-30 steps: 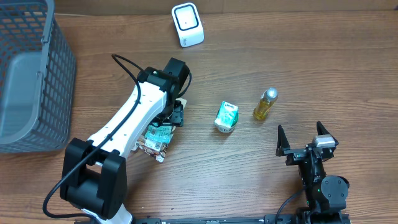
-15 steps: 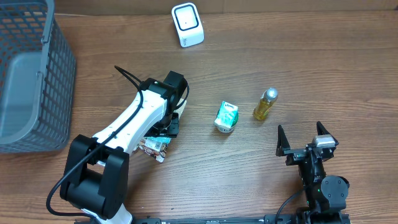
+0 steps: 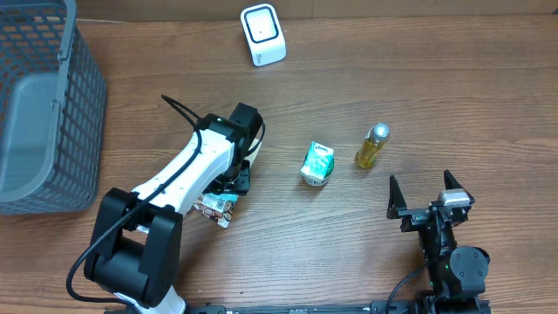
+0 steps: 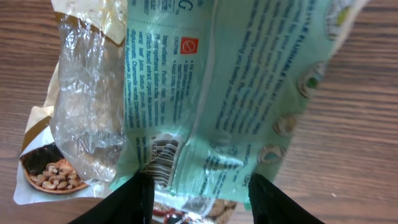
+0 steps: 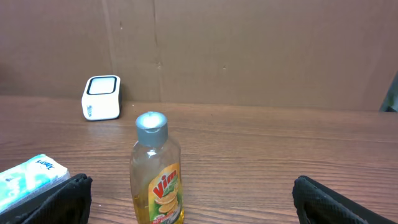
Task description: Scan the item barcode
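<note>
Near the table's left-centre: the left gripper [image 3: 230,184] is pointing straight down onto a small heap of snack packets.
Left fingers: both black fingers [image 4: 134,199] are pressing against the green packet [image 4: 249,81] from opposite sides, and its lower edge is bunching between them.
Green packet: it is between the left fingers with its small print facing up, and its barcode [image 4: 160,152] is showing close to one finger.
Nut packet: a clear and brown nut packet [image 4: 81,124] is lying partly under the green one and touching it.
Scanner: the white scanner [image 3: 262,35] is sitting by the far edge, well apart from the heap.
Right gripper: the right gripper [image 3: 419,185] is resting near the front right with its fingers spread wide, gripping nothing.
Bottle: a yellow bottle [image 5: 155,174] with a grey cap is standing upright ahead of the right gripper, apart from it.
Carton: a green and white carton [image 3: 318,163] is lying near the bottle, between it and the left arm.
Basket: a grey basket [image 3: 83,96] is occupying the far left corner.
</note>
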You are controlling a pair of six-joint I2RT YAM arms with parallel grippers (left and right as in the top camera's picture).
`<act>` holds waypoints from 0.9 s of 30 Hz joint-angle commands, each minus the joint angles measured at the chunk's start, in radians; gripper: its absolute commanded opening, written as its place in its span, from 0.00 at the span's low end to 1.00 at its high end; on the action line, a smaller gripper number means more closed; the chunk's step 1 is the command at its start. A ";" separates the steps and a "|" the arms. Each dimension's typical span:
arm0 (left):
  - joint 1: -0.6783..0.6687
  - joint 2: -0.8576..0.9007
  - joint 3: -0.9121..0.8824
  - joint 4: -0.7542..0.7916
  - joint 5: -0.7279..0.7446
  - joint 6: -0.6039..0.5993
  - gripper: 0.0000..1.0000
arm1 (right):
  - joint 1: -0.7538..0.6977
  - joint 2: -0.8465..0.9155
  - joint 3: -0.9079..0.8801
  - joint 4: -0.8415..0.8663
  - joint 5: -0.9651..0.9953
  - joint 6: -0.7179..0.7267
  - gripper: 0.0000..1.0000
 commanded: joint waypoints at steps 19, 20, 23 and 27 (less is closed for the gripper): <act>0.011 0.002 -0.079 0.089 0.067 0.039 0.78 | 0.007 -0.008 -0.011 0.006 0.001 -0.001 1.00; 0.011 0.002 -0.064 0.077 0.067 0.040 0.80 | 0.007 -0.008 -0.011 0.006 0.001 -0.001 1.00; 0.011 0.002 0.010 0.024 0.067 0.040 0.89 | 0.007 -0.008 -0.011 0.006 0.001 -0.001 1.00; 0.011 0.002 0.127 -0.055 0.066 0.039 0.97 | 0.007 -0.008 -0.011 0.006 0.001 -0.001 1.00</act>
